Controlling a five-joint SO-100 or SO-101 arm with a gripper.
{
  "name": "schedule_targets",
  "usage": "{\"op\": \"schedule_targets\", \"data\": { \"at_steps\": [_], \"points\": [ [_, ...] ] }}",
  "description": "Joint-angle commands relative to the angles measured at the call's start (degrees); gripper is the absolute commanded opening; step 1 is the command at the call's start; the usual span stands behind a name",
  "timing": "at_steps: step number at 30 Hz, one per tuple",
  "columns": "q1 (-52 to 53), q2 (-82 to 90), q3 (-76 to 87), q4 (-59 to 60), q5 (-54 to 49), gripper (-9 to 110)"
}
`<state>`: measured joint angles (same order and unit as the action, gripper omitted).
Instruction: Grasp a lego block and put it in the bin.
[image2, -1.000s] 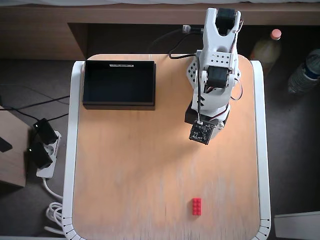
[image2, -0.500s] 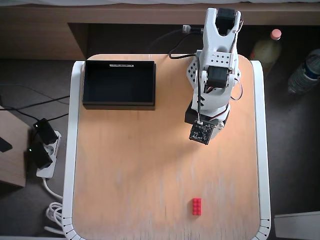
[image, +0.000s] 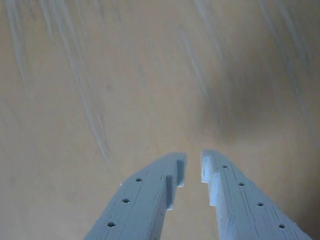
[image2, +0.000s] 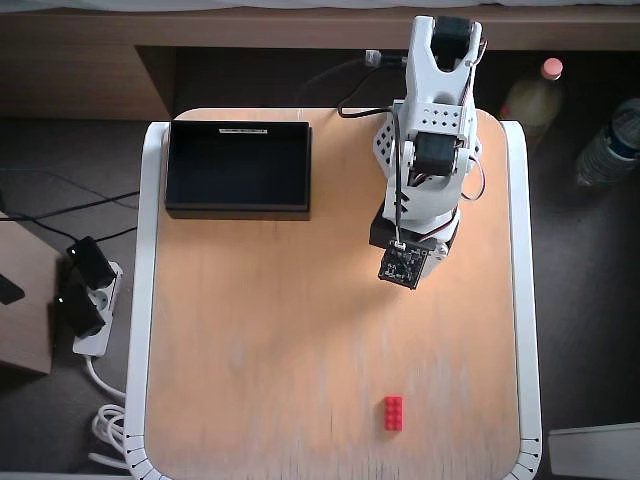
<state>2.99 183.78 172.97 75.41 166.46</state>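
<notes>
The lego block (image2: 394, 413) is a small red studded brick lying near the table's front edge in the overhead view, well below the arm. The bin (image2: 238, 209) is a black rectangular tray with a white label strip, at the table's back left. The white arm (image2: 430, 150) stands at the back right, folded over its base, with the wrist camera board facing up and the fingers hidden beneath. In the wrist view my gripper (image: 193, 161) points at bare wood, its two pale fingers nearly touching with nothing between them. Neither brick nor bin shows there.
The wooden table has a white rim (image2: 148, 300). A power strip with black plugs (image2: 85, 297) and cables lie on the floor to the left. Two bottles (image2: 532, 95) (image2: 610, 145) stand off the table at the right. A dark shelf runs along the back.
</notes>
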Motion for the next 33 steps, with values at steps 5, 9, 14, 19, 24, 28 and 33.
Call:
{"op": "schedule_targets", "data": {
  "at_steps": [5, 9, 14, 19, 24, 28, 33],
  "points": [
    [-1.23, 5.01, 8.96, 0.62, -0.18, 0],
    [-1.23, 5.01, 8.96, 0.62, -0.18, 0],
    [-1.23, 5.01, 8.96, 0.62, -0.18, 0],
    [-1.23, 5.01, 8.96, 0.62, -0.18, 0],
    [-1.23, 5.01, 8.96, 0.62, -0.18, 0],
    [-1.23, 5.01, 8.96, 0.62, -0.18, 0],
    [-2.72, 5.01, 8.96, 0.62, 0.26, 0]
  ]
}}
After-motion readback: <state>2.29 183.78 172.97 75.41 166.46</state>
